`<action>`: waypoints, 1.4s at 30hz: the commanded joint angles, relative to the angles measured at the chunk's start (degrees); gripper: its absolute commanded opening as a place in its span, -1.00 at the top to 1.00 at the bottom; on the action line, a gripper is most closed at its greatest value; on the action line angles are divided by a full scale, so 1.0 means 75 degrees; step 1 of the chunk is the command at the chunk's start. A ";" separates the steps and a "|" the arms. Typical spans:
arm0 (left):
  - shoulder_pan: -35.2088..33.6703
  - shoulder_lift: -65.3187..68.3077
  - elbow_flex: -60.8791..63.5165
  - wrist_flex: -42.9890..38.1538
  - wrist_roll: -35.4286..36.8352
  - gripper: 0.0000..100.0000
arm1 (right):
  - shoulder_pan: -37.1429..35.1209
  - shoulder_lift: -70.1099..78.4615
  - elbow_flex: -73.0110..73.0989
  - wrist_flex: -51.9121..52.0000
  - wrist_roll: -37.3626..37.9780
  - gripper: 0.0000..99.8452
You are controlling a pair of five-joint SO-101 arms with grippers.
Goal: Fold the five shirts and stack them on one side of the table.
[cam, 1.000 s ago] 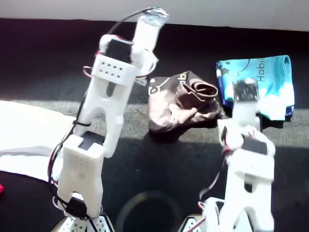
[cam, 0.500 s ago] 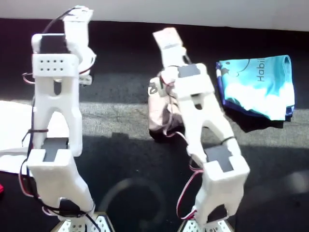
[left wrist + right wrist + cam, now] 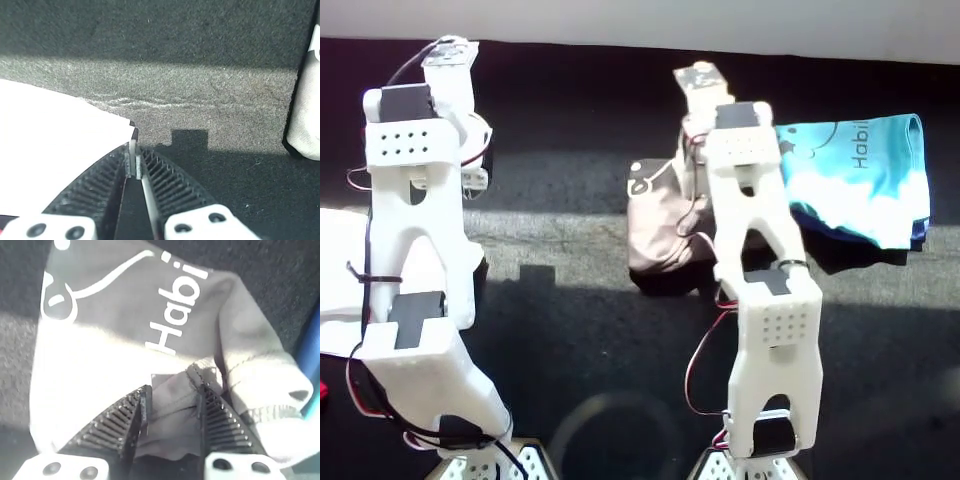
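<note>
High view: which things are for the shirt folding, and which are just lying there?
For the job: white shirt, beige shirt, blue shirt.
Just lying about: small red thing, too cut off to name.

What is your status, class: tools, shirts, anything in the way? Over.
Left tool shut at white shirt corner. Right tool open over crumpled beige shirt. Blue shirt folded beside it, not under either tool.
</note>
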 commanded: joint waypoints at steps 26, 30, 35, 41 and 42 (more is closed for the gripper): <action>0.0182 -0.0416 -0.0053 -0.0188 0.0035 0.98 | 0.1577 -0.3464 0.0908 -0.0217 0.0973 0.75; 0.0182 -0.0416 -0.0041 -0.0188 0.0035 0.98 | 0.0686 -0.2983 0.1260 -0.0862 0.0141 0.65; 0.0182 -0.0416 -0.0041 -0.0199 0.0035 0.98 | -0.0674 -0.1752 0.1530 -0.0920 0.0340 0.65; 0.0182 -0.0416 -0.0064 -0.0199 0.0035 0.98 | -0.0229 -0.0545 0.1518 -0.1342 0.0715 0.65; 0.0170 -0.0416 -0.0064 -0.0199 0.0035 0.98 | -0.0041 -0.0510 0.1518 -0.1389 0.0750 0.65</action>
